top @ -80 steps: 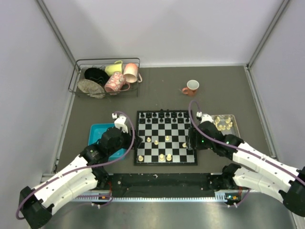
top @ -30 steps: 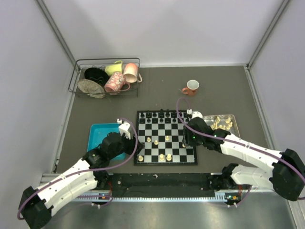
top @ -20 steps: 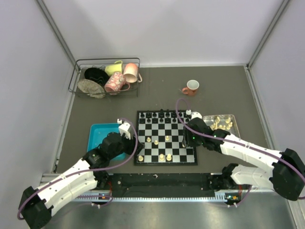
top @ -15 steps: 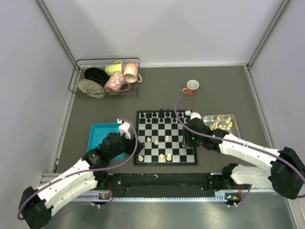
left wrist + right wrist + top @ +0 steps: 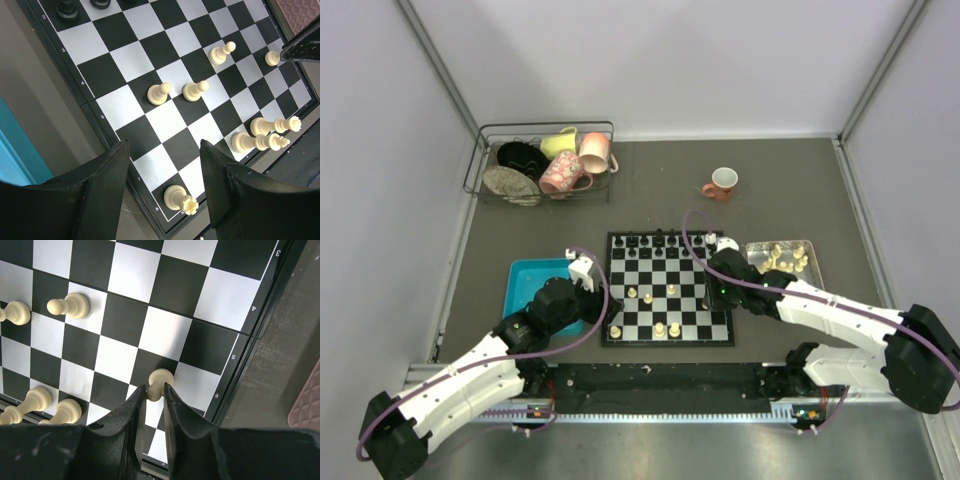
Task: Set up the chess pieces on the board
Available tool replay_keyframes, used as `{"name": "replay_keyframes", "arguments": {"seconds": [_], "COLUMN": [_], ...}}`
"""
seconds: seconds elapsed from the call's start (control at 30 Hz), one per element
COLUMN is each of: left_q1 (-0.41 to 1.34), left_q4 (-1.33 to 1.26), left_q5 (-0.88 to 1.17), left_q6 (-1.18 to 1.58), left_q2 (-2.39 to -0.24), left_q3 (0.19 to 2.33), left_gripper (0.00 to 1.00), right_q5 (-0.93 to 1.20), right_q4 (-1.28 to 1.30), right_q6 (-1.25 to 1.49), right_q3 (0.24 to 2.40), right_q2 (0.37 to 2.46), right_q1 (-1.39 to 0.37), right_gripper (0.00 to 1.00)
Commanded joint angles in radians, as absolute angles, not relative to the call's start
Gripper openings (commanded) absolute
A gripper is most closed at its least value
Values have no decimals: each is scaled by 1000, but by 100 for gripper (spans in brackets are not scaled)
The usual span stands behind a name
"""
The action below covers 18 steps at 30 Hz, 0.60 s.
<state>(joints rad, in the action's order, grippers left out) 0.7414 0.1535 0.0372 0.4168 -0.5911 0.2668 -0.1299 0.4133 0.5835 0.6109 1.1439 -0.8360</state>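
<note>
Right wrist: cream pawn (image 5: 161, 376) pinched in right gripper (image 5: 155, 391), part hidden between fingers (image 5: 129, 415), near board (image 5: 125, 270) right edge; left gripper (image 5: 164, 147) spread over near-left corner.

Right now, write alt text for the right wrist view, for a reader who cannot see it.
The right gripper pinches a cream pawn near the numbered edge of the chessboard. Two more cream pawns stand farther in at upper left, and other cream pieces sit at the lower left corner.
</note>
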Motion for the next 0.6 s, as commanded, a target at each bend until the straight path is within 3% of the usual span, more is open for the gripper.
{"name": "replay_keyframes", "arguments": {"seconds": [0.0,0.2,0.57], "left_q1": [746,746,747], "left_q4": [95,92,89], "left_q5": [48,49,54], "left_q6": [408,408,408], "left_q2": [-578,-578,-583], "left_q3": [258,256,256], "left_gripper": [63,64,64], "right_q5": [-132,-138,-136], "right_q4": [414,414,463], "right_q6": [572,568,555], "right_q3": [655,643,669], "right_q2": [1141,1091,1060], "right_q1": [-851,-851,-890], "right_gripper": [19,10,6]}}
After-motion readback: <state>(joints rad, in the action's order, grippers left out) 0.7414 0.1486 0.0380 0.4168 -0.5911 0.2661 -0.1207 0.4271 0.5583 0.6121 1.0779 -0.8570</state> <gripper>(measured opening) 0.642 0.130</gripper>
